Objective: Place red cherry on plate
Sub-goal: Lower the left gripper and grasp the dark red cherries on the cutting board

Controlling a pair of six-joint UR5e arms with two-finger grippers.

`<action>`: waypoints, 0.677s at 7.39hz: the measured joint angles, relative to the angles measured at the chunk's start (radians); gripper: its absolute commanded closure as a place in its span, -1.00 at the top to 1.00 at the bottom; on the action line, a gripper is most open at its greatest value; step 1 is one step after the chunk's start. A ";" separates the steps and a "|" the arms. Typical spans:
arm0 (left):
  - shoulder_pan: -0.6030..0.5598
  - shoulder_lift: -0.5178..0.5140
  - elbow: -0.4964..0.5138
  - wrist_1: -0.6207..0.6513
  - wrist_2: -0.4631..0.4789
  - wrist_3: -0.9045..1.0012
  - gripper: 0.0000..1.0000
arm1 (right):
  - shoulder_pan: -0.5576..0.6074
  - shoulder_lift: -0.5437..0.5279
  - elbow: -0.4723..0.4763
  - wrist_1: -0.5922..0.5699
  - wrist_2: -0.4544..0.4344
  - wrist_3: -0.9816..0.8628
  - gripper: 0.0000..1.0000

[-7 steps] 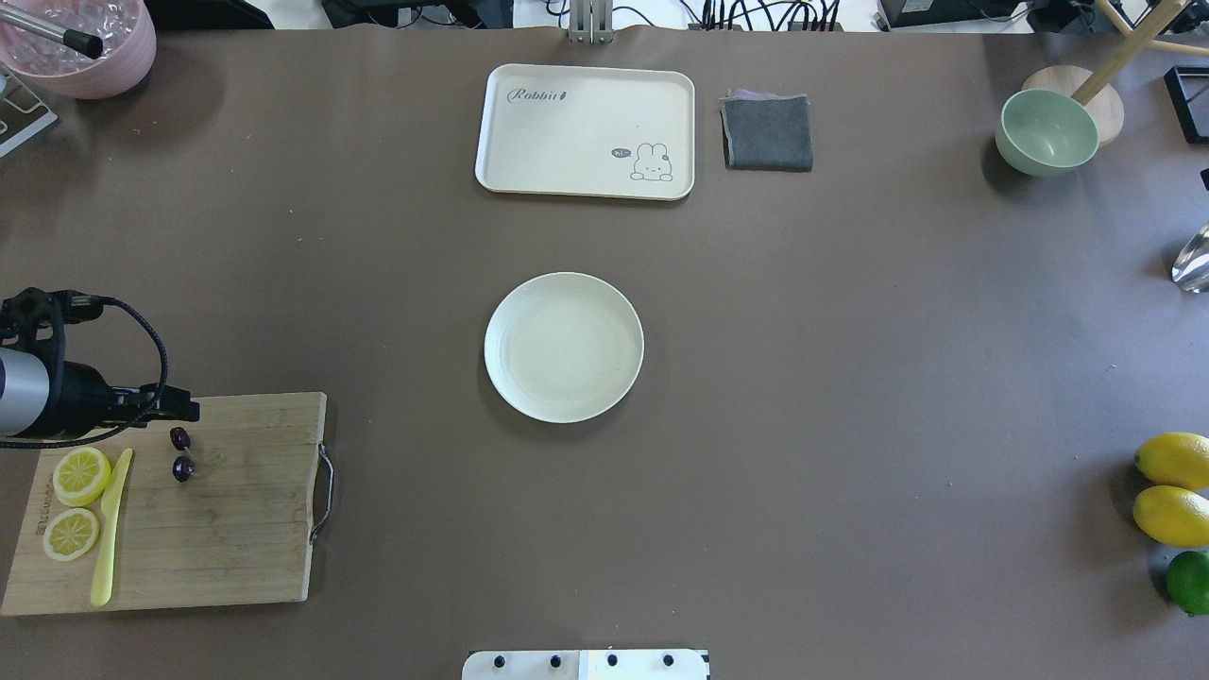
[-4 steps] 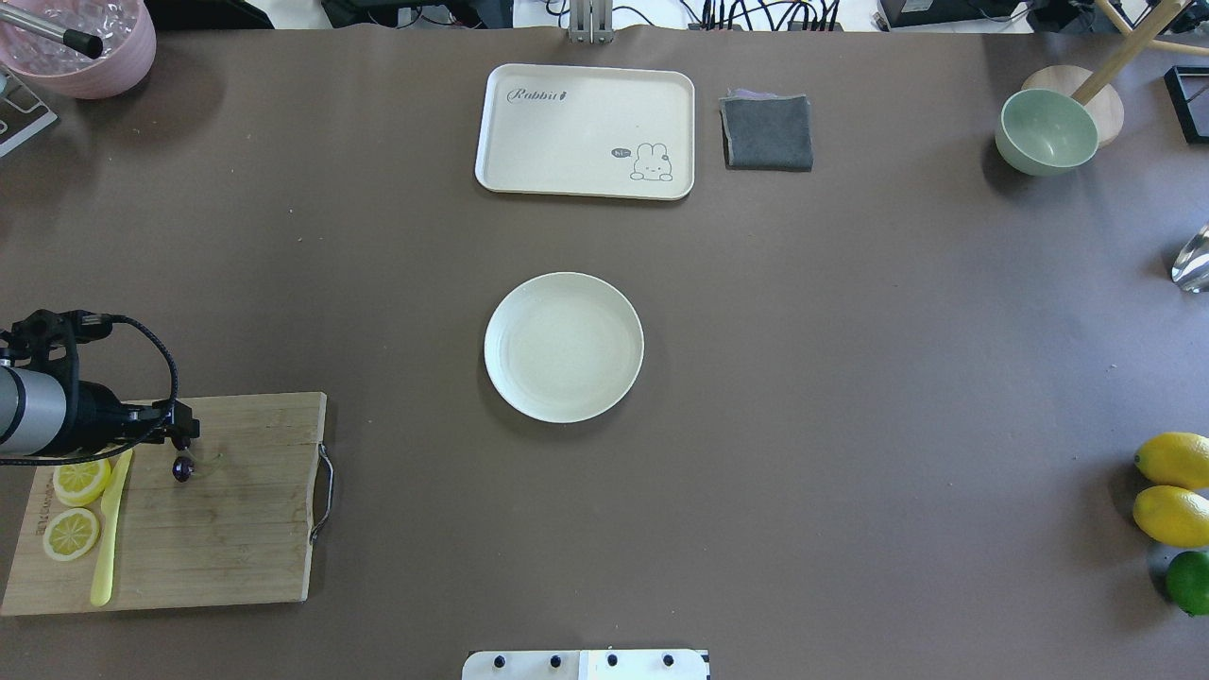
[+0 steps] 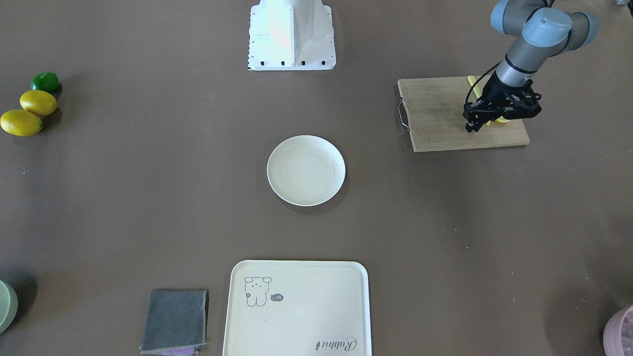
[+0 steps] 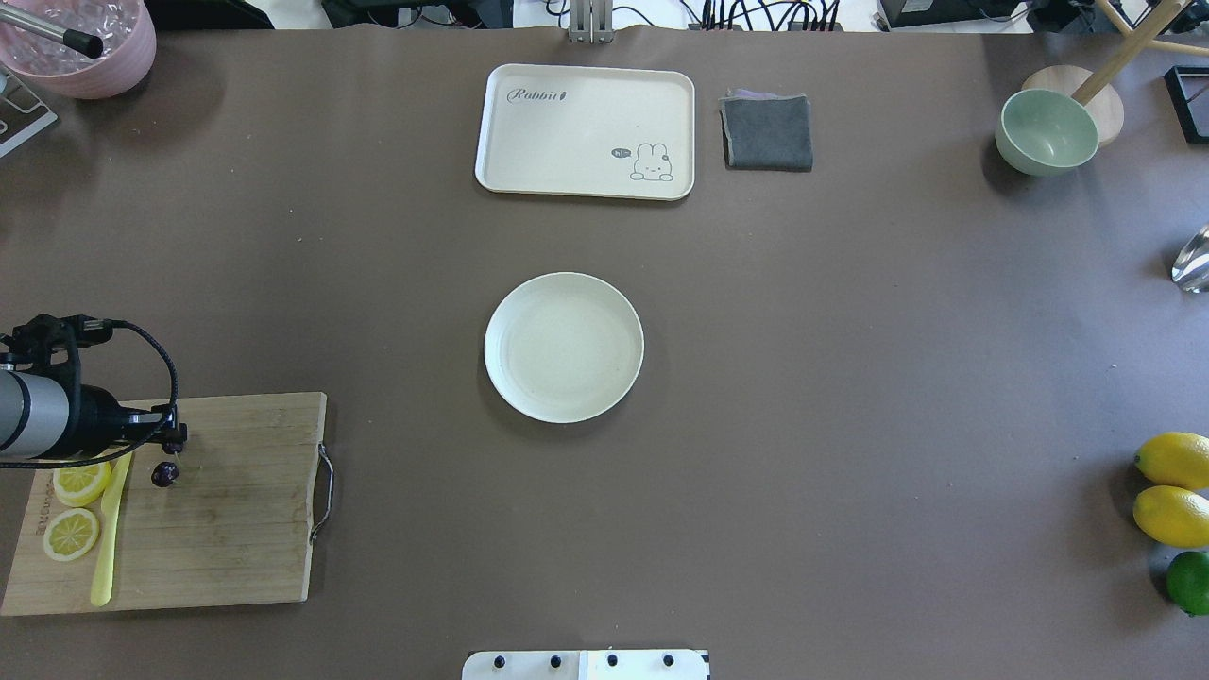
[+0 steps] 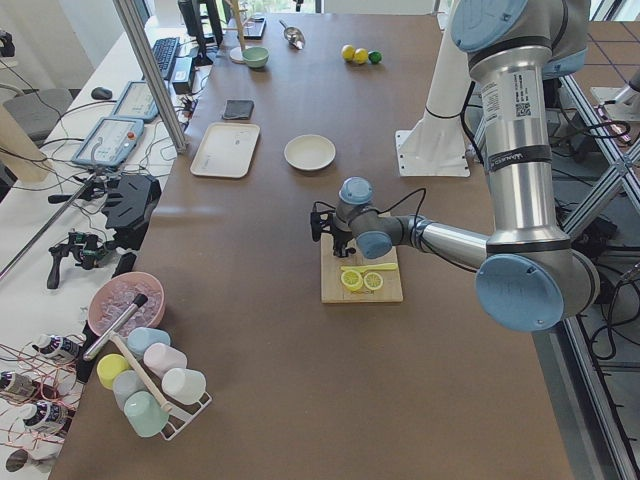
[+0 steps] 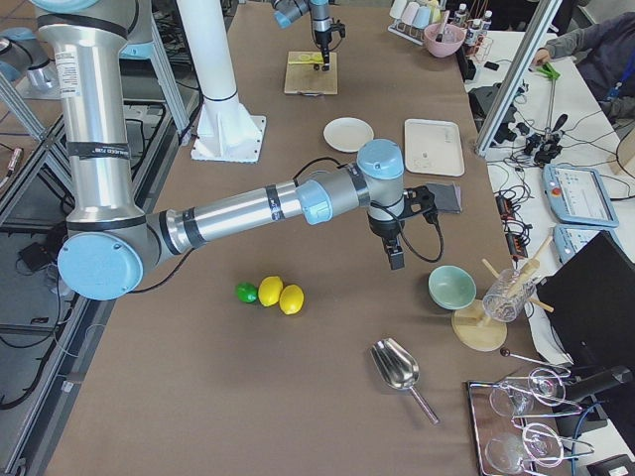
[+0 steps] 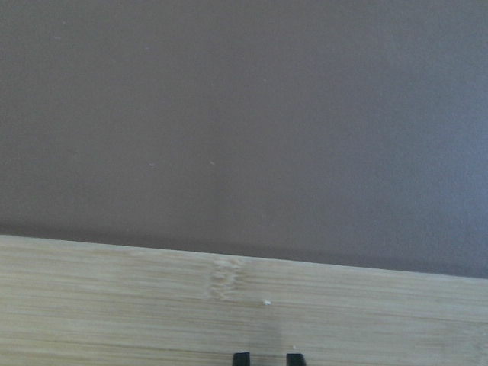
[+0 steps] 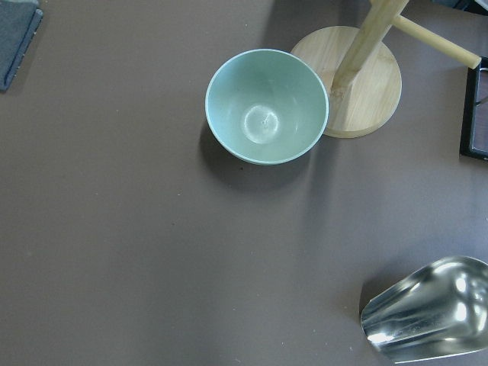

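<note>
Seems to pinch the red cherry [image 4: 164,473] in the near-closed left pincer [image 4: 177,440], near the far edge of the cutting board [image 4: 227,529]; leaves the plate [image 4: 564,347] well beyond its handle end.

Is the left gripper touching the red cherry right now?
Cannot tell. In the overhead view the left gripper sits right beside the red cherry on the cutting board; contact is hidden.

I work in a robotics lab: my table [image 4: 850,378] stands among teach pendants [image 5: 108,142], tangled cables [image 4: 746,13] and aluminium framing [image 5: 152,75].
</note>
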 measured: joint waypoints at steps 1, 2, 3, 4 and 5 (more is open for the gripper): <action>0.001 -0.002 -0.006 -0.001 0.001 0.001 -1.00 | 0.001 -0.001 0.000 0.001 0.000 0.000 1.00; 0.001 -0.007 -0.019 -0.001 0.000 0.001 -1.00 | 0.002 -0.003 0.000 0.001 0.001 0.000 1.00; -0.001 -0.017 -0.035 -0.001 -0.002 0.000 -1.00 | 0.003 -0.004 0.001 0.002 0.002 0.000 1.00; -0.002 -0.042 -0.046 0.000 -0.003 -0.003 -1.00 | 0.004 -0.009 0.000 0.003 0.003 0.000 1.00; -0.004 -0.088 -0.048 0.004 -0.005 -0.007 -1.00 | 0.008 -0.021 0.000 0.005 0.005 0.000 1.00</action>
